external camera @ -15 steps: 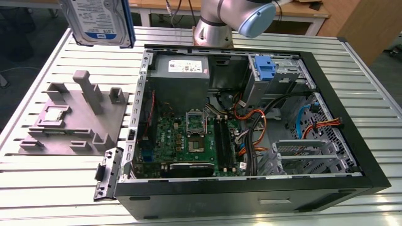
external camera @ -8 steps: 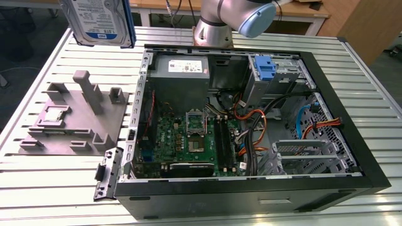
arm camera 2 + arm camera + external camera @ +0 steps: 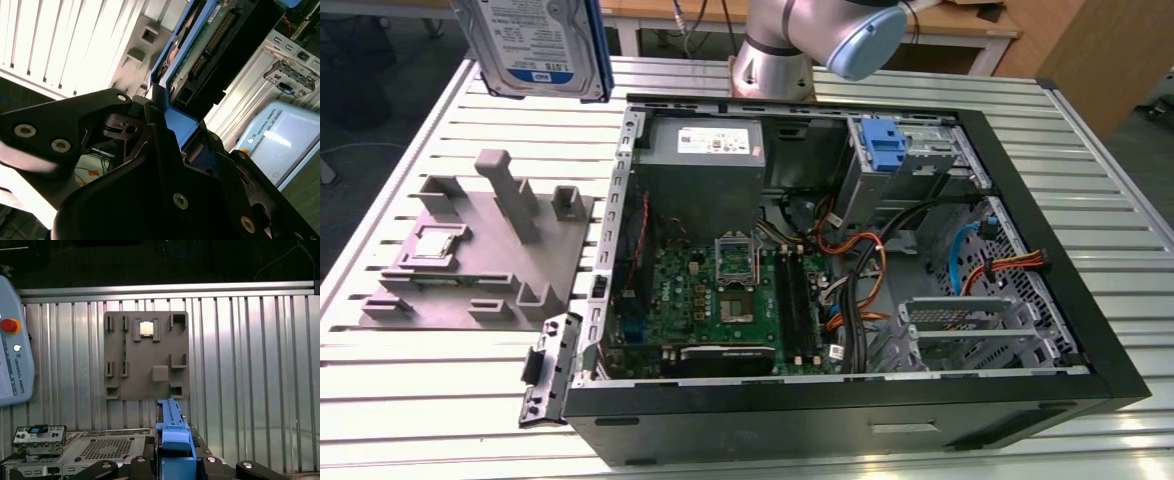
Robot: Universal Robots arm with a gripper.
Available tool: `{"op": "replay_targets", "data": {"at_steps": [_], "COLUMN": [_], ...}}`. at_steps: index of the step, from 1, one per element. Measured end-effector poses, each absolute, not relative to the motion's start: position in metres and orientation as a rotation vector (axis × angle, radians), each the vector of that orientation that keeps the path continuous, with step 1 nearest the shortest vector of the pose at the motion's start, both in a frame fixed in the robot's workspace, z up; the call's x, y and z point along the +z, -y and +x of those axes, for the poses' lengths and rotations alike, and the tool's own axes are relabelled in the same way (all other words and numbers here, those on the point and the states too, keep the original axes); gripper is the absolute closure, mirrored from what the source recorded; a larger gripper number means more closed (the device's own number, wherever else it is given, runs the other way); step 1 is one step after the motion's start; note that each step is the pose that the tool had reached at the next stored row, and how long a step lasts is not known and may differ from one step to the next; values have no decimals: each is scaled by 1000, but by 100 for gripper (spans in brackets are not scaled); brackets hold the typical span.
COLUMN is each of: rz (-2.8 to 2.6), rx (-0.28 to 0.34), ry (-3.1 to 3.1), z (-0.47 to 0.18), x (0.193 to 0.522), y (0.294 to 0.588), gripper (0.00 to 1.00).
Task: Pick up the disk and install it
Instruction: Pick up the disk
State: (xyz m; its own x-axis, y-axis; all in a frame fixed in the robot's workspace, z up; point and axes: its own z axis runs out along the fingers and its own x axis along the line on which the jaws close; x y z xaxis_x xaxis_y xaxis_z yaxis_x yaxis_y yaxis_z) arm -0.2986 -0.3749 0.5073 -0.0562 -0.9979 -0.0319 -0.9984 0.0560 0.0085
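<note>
The black gripper (image 3: 165, 125) is clamping the flat silver-grey, blue-bracketed disk (image 3: 534, 40) upright at eleven o'clock from the open black computer case (image 3: 854, 405), probably for clearance.

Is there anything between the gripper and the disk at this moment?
The disk's blue plastic bracket. In the second wrist view the gripper is shut on the bracket, with its fingers against the bracket's end.

arm (image 3: 771, 60): silver-grey tube | joint cap (image 3: 867, 45): pale blue | gripper (image 3: 174, 463): black, silver screws (image 3: 180, 201)

The disk (image 3: 531, 45) has a smooth label (image 3: 520, 35) and blue plastic frame (image 3: 598, 50). The table (image 3: 440, 400) is ribbed, shiny metal.
</note>
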Motion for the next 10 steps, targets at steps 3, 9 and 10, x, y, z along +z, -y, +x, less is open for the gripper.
{"op": "replay_targets", "data": {"at_steps": [3,9,10], "rz": [-2146,-2146,-2146], "rx": [44,44,44], "ry": [-2270,-2270,-2270], "z": [-297,-295,-294], "x": [507,507,507], "y": [375,375,375], "gripper": [64,64,64]}}
